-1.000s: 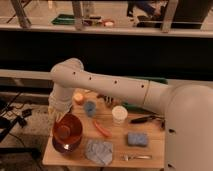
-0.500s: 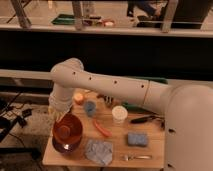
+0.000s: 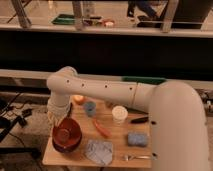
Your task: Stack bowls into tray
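Dim room, warm light falling on a small wooden table (image 3: 116, 148) in the foreground. Behind it, a long dark counter front (image 3: 100, 52) spanning the full width, topped by a pale ledge (image 3: 125, 31). Above the ledge, glass panes split by grey upright posts (image 3: 78, 14), with a brighter space beyond. Below the dark panel, a light horizontal rail (image 3: 30, 75). At lower left, grey floor strewn with black cables (image 3: 15, 120).
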Controlling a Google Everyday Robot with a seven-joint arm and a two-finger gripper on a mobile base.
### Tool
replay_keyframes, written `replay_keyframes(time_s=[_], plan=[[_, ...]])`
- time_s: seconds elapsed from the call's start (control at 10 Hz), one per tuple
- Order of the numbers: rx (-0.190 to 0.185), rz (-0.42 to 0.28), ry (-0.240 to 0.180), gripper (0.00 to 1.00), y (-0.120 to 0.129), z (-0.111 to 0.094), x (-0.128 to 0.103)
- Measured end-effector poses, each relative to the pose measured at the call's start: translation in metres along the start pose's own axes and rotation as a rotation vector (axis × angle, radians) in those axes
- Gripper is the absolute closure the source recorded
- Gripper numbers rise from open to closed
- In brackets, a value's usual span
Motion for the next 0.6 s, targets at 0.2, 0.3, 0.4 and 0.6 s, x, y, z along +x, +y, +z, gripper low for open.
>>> replay_keyframes(time_s=[0.2,0.3,0.4,0.6], plan=[[-0.026,-0.008,0.001,0.93,-0.0011,0.0068,0.0037],[-0.029,-0.006,0.001,0.93,0.0004,0.0072,0.0047],[-0.033,-0.007,0.001,0.89,0.0009,0.0073,0.0043],[-0.032,-0.008,0.000,0.70,0.0006,0.0076,0.0041]])
